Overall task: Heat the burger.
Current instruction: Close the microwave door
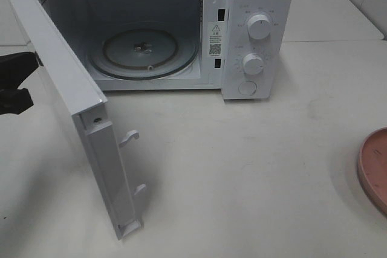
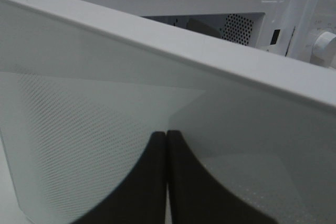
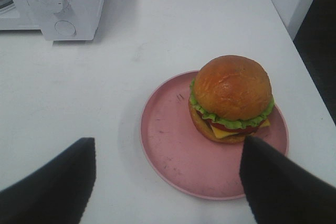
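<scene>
**Standing open: microwave ready, burger on its plate**

Gaping wide, the white microwave sits at the back of the white worktop, its door swung out toward the left side of the exterior view. Inside, the glass turntable lies bare. Two round knobs and a round button are on the control panel at the oven's right.

The left gripper is just beside the outer face of the open door; its dark fingers are pressed together with nothing between them. In the exterior view only a dark part of that arm shows at the left edge.

The burger, with glossy brown bun, green lettuce, a red slice and yellow cheese, stands upright on a round pink plate, off-centre on it. The plate rests on the worktop well apart from the microwave, on its right; in the exterior view only the plate's rim shows at the right edge.

The right gripper hovers above the plate's near side, its dark fingers spread wide, holding nothing and clear of the burger.
</scene>
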